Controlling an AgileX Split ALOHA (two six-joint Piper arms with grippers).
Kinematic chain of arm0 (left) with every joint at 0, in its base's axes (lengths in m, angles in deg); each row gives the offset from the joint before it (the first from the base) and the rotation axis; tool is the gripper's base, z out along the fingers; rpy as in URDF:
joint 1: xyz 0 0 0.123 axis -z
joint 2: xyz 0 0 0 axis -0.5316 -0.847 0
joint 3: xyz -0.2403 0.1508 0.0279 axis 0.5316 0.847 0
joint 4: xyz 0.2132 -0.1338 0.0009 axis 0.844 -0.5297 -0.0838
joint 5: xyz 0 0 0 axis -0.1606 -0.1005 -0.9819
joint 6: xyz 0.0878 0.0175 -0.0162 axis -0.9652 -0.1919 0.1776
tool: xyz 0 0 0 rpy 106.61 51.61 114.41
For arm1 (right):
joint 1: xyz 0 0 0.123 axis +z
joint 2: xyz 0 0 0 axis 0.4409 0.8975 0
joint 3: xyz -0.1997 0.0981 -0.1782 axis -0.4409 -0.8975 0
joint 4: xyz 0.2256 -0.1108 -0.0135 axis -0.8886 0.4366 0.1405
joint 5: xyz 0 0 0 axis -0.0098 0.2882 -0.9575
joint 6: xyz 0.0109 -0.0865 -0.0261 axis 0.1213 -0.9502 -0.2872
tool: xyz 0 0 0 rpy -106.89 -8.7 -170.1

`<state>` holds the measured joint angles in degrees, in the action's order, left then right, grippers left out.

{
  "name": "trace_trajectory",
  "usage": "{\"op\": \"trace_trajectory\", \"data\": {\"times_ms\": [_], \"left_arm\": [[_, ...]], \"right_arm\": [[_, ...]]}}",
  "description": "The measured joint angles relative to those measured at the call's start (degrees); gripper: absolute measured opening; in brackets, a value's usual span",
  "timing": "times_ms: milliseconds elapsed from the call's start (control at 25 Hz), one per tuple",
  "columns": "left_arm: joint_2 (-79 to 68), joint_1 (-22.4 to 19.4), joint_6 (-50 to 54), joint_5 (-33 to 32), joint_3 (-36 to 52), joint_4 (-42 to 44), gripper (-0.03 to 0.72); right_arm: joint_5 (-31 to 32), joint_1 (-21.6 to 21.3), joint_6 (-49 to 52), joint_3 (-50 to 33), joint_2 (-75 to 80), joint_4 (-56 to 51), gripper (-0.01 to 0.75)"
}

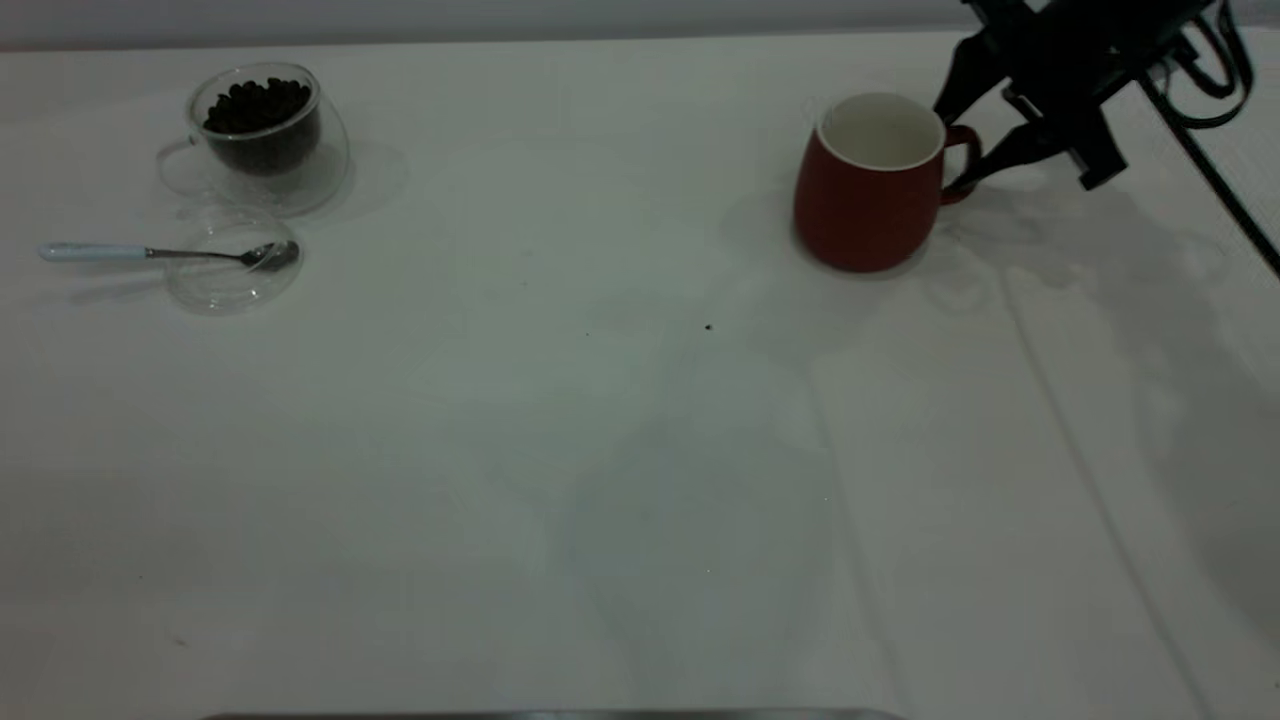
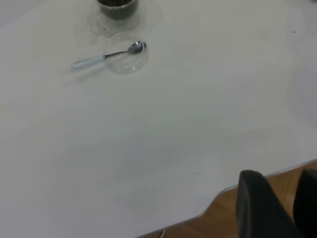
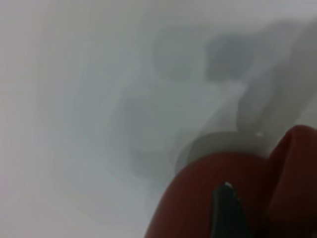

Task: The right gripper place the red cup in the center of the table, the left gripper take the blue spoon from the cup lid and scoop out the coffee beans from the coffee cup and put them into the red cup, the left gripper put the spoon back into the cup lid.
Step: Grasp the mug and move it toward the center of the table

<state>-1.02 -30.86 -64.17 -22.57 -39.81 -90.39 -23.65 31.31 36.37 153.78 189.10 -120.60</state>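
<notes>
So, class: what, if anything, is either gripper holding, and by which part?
The right gripper straddles the red cup handle; whether it has clamped cannot be told. The left gripper holds nothing.

One red cup [image 1: 868, 200], upright on table [image 1: 600, 480], white inside.
One coffee cup [image 1: 262, 130], clear glass.
Coffee beans [image 1: 256, 105]: heap inside coffee cup, too many and too small to count; one loose dark speck [image 1: 708, 326] on table, cannot tell if bean.
One cup lid [image 1: 228, 272], clear.
One blue spoon [image 1: 150, 252].
Two grippers in view: right gripper [image 1: 962, 140] at red cup handle, left gripper [image 2: 275, 208] by table edge.
</notes>
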Motion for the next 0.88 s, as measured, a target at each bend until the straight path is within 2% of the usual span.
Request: {"op": "trace_trajectory", "data": {"times_ms": [600, 880], "left_arm": [[0.0, 0.0, 0.0, 0.0, 0.0, 0.0, 0.236], [0.0, 0.0, 0.0, 0.0, 0.0, 0.0, 0.236]], "right_arm": [[-4.03, 10.64, 6.12, 0.11, 1.23, -1.32, 0.457], [-6.44, 15.67, 7.11, 0.18, 3.45, -5.55, 0.457]]}}
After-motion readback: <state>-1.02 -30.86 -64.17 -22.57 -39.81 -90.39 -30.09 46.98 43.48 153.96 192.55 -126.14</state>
